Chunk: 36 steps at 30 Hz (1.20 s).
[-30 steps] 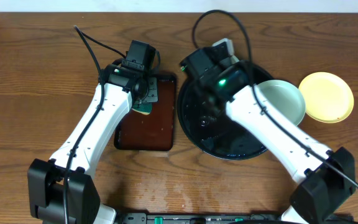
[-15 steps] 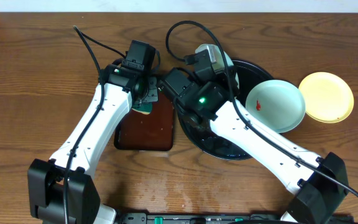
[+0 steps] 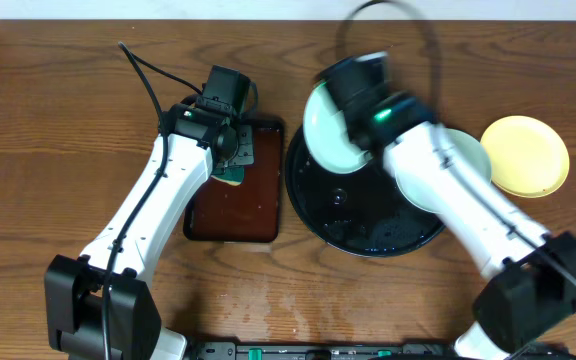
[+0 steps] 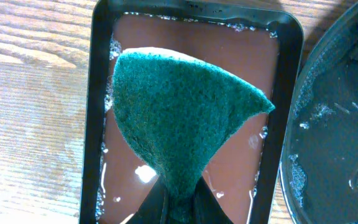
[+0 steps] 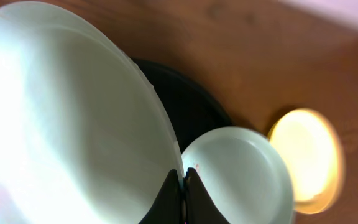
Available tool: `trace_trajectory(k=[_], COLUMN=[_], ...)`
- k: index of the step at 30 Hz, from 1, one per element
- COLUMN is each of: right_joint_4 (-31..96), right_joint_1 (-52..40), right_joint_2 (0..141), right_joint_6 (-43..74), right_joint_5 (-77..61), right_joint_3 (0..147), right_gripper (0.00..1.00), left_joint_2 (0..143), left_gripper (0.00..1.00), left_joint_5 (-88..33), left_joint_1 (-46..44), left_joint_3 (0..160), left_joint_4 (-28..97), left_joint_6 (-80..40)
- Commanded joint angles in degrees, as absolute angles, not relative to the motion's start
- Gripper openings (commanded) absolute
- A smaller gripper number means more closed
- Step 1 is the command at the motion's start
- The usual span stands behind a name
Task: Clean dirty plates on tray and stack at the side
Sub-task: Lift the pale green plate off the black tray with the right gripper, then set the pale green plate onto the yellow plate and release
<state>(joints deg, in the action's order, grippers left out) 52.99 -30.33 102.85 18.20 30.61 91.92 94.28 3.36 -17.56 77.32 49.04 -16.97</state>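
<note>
My right gripper (image 5: 184,193) is shut on the rim of a pale mint-white plate (image 5: 73,124), which it holds tilted above the back left of the black tray (image 3: 368,215). In the overhead view that plate (image 3: 326,130) hangs just under the right gripper (image 3: 348,115). A second mint-white plate (image 3: 471,150) rests on the tray's right side, partly under my right arm, with a tiny red mark near its rim. The pale yellow plate (image 3: 525,155) lies on the table to the right. My left gripper (image 4: 179,208) is shut on a green sponge (image 4: 179,118).
A dark-brown rectangular tray (image 3: 236,200) holding shallow water lies left of the black tray, directly under the sponge. The black tray's floor (image 4: 340,124) is wet with droplets. Cables loop over the table's back. Bare wooden table lies to the far left and along the front.
The right arm has turned its gripper a little above the black tray, and the mint-white plate in its gripper now stands tilted over the tray's back left. The left arm has not moved.
</note>
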Motion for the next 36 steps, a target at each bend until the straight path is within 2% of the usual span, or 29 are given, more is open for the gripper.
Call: trace_trajectory(k=[1,6,10,19,27,36], right_joint_4=[52.75,52.36,52.1,52.05,49.41,33.74], right_joint_1=[-19.4,-3.62,9.52,32.23,38.92,38.2], right_joint_2=[101.47,101.47,101.47,101.65,102.04,102.04], right_joint_6=[17.65,17.08,17.12,17.15,18.0,19.7], right_joint_5=[7.4,-7.75,-13.26,-9.02,-6.94,-7.77], right_joint_3=[92.97,92.97,92.97,92.88,86.13,70.04], right_gripper=[0.01,0.01,0.01,0.01,0.01,0.01], left_joint_2=[94.35,94.35,94.35,94.35,94.35,94.35], left_gripper=[0.07,0.07,0.07,0.07,0.07,0.07], left_joint_5=[3.64,3.64,3.62,3.6,3.42,3.42], left_joint_1=[-17.43,-17.43,-17.43,-17.43,-17.43,-17.43], left_joint_3=[76.9,76.9,76.9,76.9,76.69,76.07], left_joint_4=[49.19,49.19,49.19,49.19,49.19,49.19], left_joint_6=[-17.91,-17.91,-17.91,-17.93,-17.93,-17.91])
